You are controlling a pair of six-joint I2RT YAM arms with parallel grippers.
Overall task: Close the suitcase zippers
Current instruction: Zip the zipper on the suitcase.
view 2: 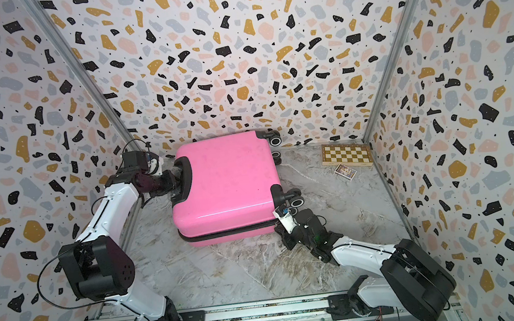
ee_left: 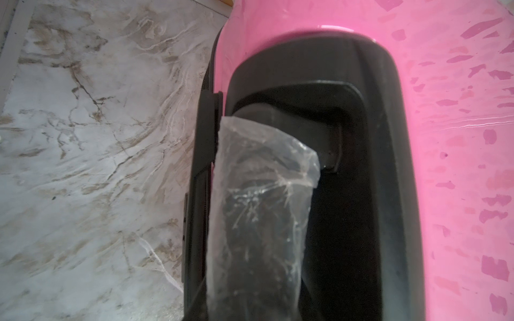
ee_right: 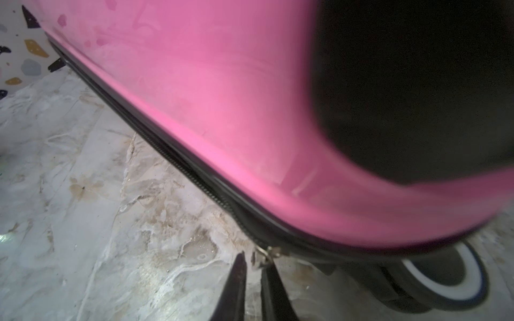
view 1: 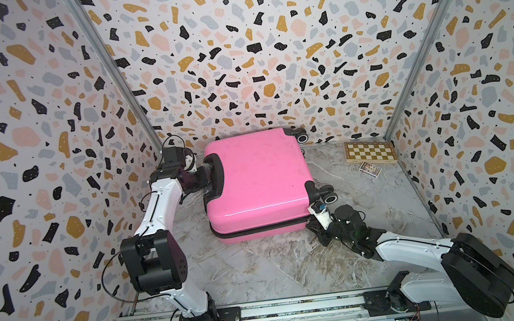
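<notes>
The pink suitcase (view 1: 258, 180) (view 2: 225, 177) lies flat on the marble floor with both shell halves together. Its black zipper band (view 1: 256, 229) (ee_right: 155, 139) runs along the near side seam. My left gripper (view 1: 207, 179) (view 2: 175, 183) is at the black handle (view 1: 216, 175) (ee_left: 201, 180). One film-wrapped finger (ee_left: 256, 194) sits in the handle recess and the other finger is hidden. My right gripper (view 1: 309, 224) (ee_right: 254, 259) is low at the near right corner, its fingers a narrow gap apart. A small metal zipper pull (ee_right: 268, 251) sits just at its tips.
A wooden chessboard (view 1: 370, 152) and a small card box (view 1: 370, 169) lie at the back right. Black wheels (view 1: 329, 194) (ee_right: 445, 278) stick out of the case close to my right gripper. Patterned walls close in three sides.
</notes>
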